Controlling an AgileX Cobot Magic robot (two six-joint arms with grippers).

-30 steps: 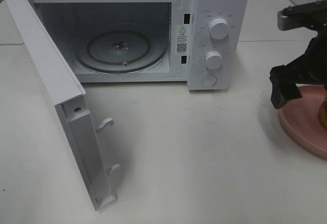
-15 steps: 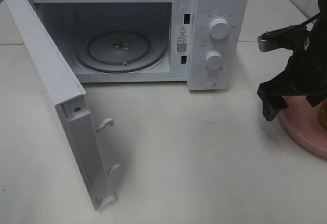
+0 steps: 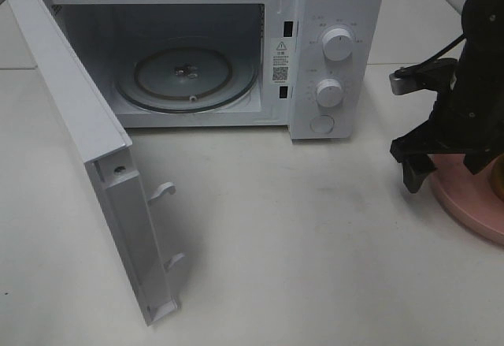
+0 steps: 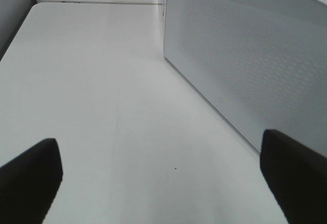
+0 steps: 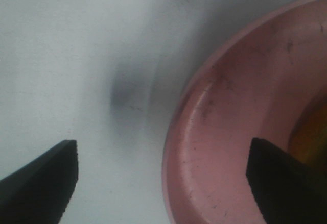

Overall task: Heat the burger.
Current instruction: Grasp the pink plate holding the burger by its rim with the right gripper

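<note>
bright even light, faint shadows — right wrist blurry

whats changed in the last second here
The right pincer moved left and down over the left rim of the round pink plate, jaws open, holding nothing. The white microwave, its open door and the plate stayed put.

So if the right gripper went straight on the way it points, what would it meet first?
Probably the rim of the pink plate, framed by the open right gripper; depth is unclear.
</note>
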